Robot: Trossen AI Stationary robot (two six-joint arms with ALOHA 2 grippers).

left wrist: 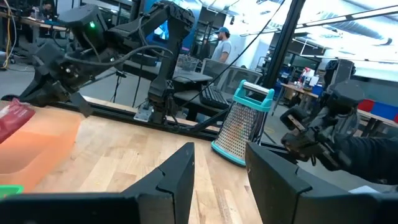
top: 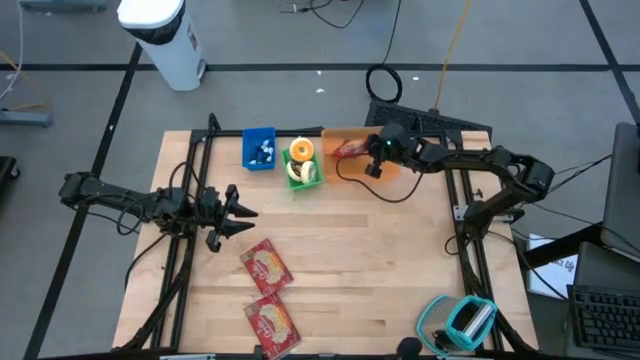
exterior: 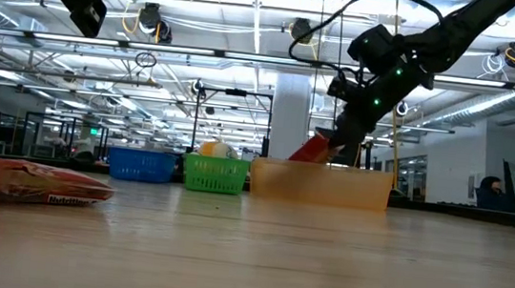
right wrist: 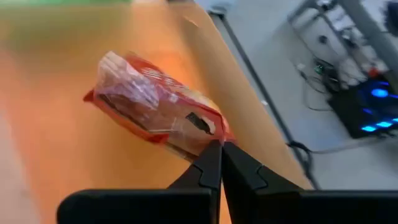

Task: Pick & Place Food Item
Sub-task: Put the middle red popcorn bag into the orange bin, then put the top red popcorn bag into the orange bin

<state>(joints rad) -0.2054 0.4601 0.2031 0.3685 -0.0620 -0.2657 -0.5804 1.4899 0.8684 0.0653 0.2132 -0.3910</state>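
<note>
The right gripper [right wrist: 219, 163] is pinching a red snack packet [right wrist: 155, 109] by its edge seam, fingers closed tight on the film, over the orange bin [top: 395, 172]. The packet is looking light, crinkly and slippery, best held at that flat seam. The left gripper [top: 243, 213] is hovering half open, empty, over the table [top: 380, 270].

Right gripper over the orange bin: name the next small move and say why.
Probably lower slightly and open the jaws. The right gripper is shut on an edge of the red snack packet, which already hangs over the orange bin and partly dips inside it in the low view. The left gripper waits open, away from the bins.
</note>
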